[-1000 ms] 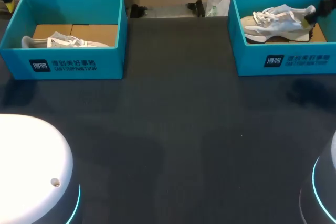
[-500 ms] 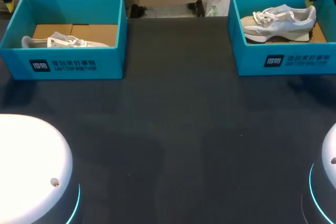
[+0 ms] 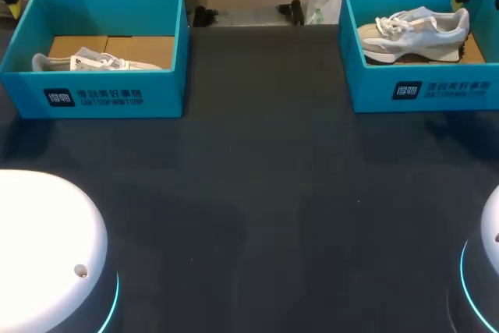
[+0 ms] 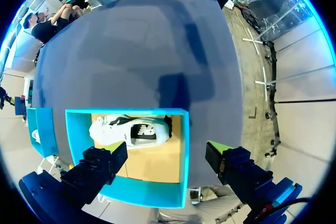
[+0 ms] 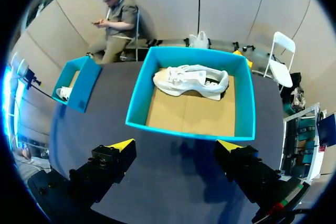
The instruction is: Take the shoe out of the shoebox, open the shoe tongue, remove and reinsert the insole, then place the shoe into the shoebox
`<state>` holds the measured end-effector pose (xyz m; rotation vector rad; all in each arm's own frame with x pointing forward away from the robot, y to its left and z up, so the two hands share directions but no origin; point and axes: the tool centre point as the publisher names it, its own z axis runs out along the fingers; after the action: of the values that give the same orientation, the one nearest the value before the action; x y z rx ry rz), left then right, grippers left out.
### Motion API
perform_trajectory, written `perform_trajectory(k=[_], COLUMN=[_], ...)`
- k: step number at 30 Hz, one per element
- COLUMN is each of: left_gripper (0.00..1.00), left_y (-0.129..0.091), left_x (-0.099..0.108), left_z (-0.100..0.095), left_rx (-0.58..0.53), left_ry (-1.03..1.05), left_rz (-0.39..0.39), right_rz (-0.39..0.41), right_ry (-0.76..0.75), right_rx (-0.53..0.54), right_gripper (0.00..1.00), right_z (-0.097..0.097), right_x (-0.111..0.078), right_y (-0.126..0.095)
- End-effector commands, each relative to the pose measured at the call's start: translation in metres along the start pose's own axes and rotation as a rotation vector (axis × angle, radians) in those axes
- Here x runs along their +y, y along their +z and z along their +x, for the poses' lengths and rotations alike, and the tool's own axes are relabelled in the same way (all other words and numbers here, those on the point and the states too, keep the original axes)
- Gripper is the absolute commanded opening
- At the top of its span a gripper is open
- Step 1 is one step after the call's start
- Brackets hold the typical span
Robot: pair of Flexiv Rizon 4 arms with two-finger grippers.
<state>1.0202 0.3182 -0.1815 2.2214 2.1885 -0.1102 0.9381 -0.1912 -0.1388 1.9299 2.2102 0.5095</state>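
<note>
The right gripper (image 5: 175, 145) hangs with its fingers spread wide and empty. Ahead of it, a white sneaker (image 5: 191, 81) lies near the far wall of the right teal shoebox (image 5: 137, 95). The left gripper (image 4: 165, 148), likewise spread, hovers over the left teal shoebox (image 4: 142, 191), and the second sneaker (image 4: 131, 130) lies just ahead of it.

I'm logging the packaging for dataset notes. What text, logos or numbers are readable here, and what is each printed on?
Left shoebox, front wall: a dark square logo and two lines of dark print, too small to read surely.
Right shoebox, front wall: the same layout, likewise too small.
Left shoe, insole: a white logo on black, blurred.
No numbers or signs show.
</note>
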Motion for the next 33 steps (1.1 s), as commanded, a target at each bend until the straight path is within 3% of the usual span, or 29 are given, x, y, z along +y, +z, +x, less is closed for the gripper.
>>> perform_trajectory(k=[1, 6, 14, 22, 33], left_gripper=[1.00, 1.00, 1.00, 1.00, 1.00], left_y=[-0.001, -0.001, -0.001, -0.001, -0.001], left_x=[-0.001, -0.001, -0.001, -0.001, -0.001], left_z=[0.000, 0.000, 0.000, 0.000, 0.000], left_rx=[0.003, 0.003, 0.003, 0.003, 0.003], left_ry=[0.000, 0.000, 0.000, 0.000, 0.000], left_rz=[-0.001, -0.001, -0.001, -0.001, -0.001], right_rz=[0.001, 0.001, -0.132, -0.158, -0.054], right_ry=[0.002, 0.002, -0.002, -0.006, -0.036], right_rx=[-0.002, -0.002, -0.079, -0.115, -0.115], right_gripper=[1.00, 1.00, 1.00, 1.00, 1.00], right_z=[0.001, 0.001, -0.029, -0.052, -0.079], right_x=[0.000, 0.000, 0.037, 0.068, 0.101], right_y=[0.000, 0.000, 0.022, 0.046, 0.089])
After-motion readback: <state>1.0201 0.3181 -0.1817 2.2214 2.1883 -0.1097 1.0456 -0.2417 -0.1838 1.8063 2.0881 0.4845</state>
